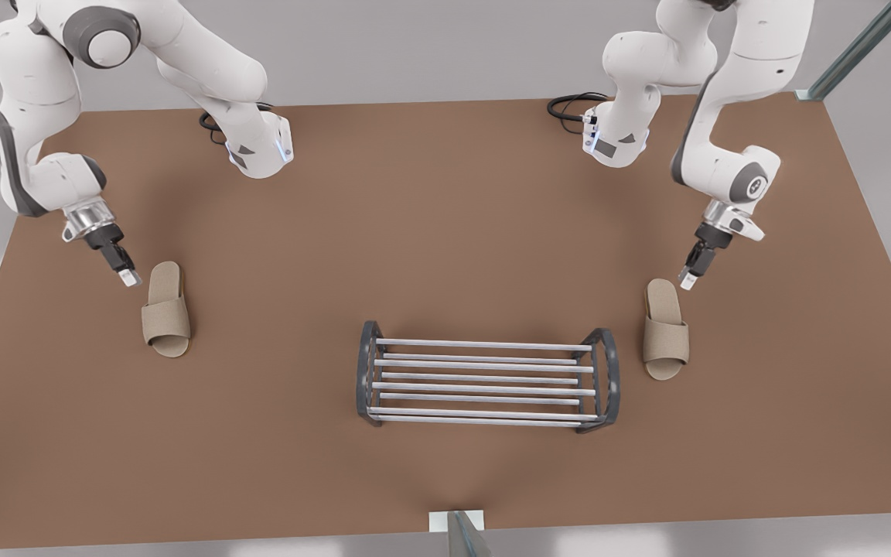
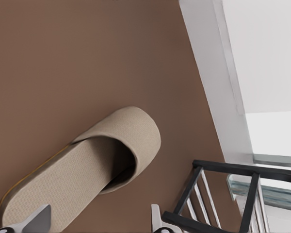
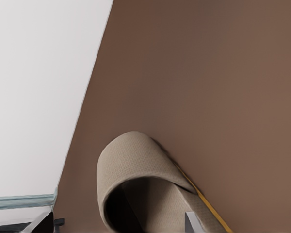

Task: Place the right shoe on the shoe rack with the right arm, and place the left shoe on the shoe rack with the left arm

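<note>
Two beige slippers lie flat on the brown table (image 1: 445, 232). The shoe rack (image 1: 484, 345), silver rods between dark grey arched ends, stands between them near the front edge with nothing on it. My left gripper (image 1: 687, 282) hovers over the heel of the slipper on the front view's right (image 1: 666, 333). In the left wrist view that gripper (image 2: 97, 221) is open, one finger over the slipper's (image 2: 87, 170) heel, with a rack end (image 2: 242, 168) beside it. My right gripper (image 1: 128, 277) hangs by the heel of the other slipper (image 1: 167, 313). The right wrist view shows this gripper (image 3: 116, 223) open over its slipper (image 3: 136, 170).
Both arm bases (image 1: 256, 151) (image 1: 619, 139) and their black cables sit at the table's back. A teal frame post (image 1: 457, 534) stands at the middle of the front edge. Each slipper lies more than a slipper-length from its side of the table.
</note>
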